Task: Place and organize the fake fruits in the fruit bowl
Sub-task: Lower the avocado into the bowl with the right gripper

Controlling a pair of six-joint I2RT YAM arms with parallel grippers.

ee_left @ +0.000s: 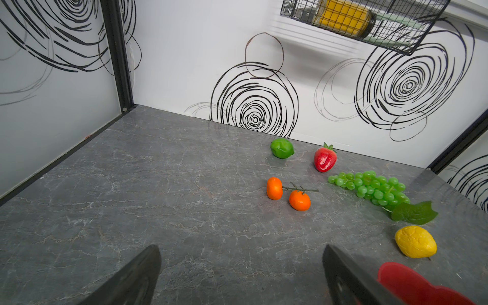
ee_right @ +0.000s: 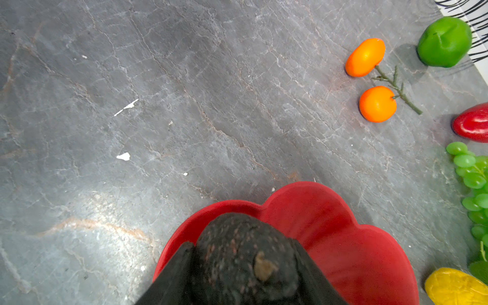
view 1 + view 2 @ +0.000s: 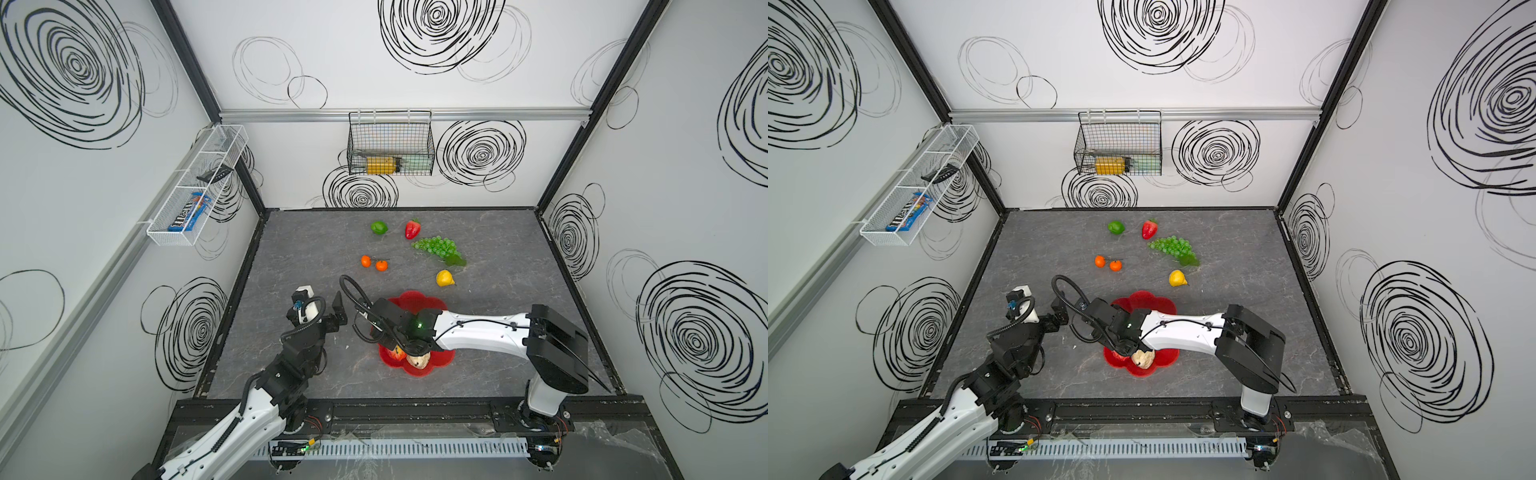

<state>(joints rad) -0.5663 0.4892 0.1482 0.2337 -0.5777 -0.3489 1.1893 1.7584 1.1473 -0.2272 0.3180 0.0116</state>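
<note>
Right hand (image 2: 243, 260) grips avocado (image 2: 237, 243), lower centre, over fruit bowl (image 2: 343, 237) edge; may roll out. Left hand (image 1: 241, 254) released, empty.

Dark speckled avocado (image 2: 243, 253) clamped between right fingers (image 2: 171, 280) over red scalloped bowl (image 2: 343, 237); red apple (image 3: 395, 354) and beige lump (image 3: 417, 360) inside, under them. Beyond the fingers, loose on bench (image 3: 291, 249): lime (image 3: 379, 227), strawberry (image 3: 412, 230), grapes (image 3: 438, 247), two oranges (image 3: 365, 261), lemon (image 3: 444, 278).

Wall-hung black wire basket (image 3: 417, 135) holding a yellow bottle (image 3: 380, 165), white mesh tray (image 3: 227, 139) with blue M&M's box (image 3: 189, 212) and black device (image 3: 215, 172), grey marbled tabletop (image 3: 503, 257)
</note>
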